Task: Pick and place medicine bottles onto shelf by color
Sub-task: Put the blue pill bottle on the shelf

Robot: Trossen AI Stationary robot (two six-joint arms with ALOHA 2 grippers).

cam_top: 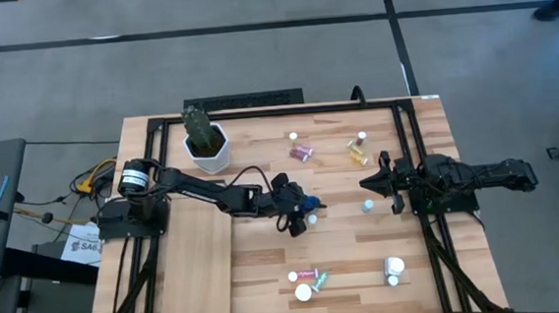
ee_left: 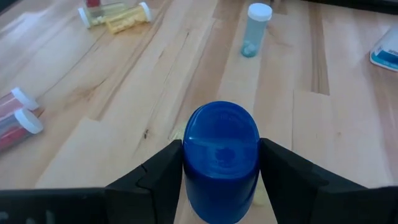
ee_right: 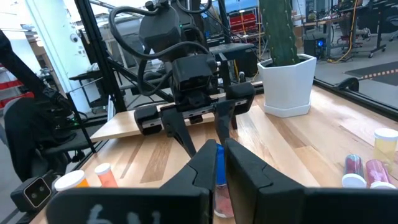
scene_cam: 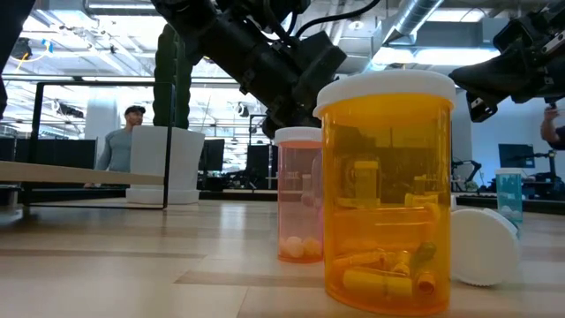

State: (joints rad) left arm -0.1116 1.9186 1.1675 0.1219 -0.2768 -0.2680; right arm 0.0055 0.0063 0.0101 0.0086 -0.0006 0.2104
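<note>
Two dark fingers of the left gripper clamp a dark blue bottle between them — the pads sit flush on both sides of its rounded blue body, low over the striped plank tabletop. From above, this gripper is near the table's centre, with the bottle's blue end showing at its tip.

Right gripper hangs at the table's right side, fingers pressed together on nothing, pointing towards the left arm.

Around the left gripper: a pale blue bottle with a white cap stands upright just beyond it, between the two grippers. Two amber bottles lie on their sides farther out; two pink bottles lie near the left wrist view's edge.

Front of the table: an upright amber bottle, an upright pink bottle behind it, and a white-capped teal bottle lying on its side.

Pale plywood shelf board lies along the table's left side, well apart from the held bottle — no bottles visible on it. A white hexagonal pot with a green cactus sits at the back left.
</note>
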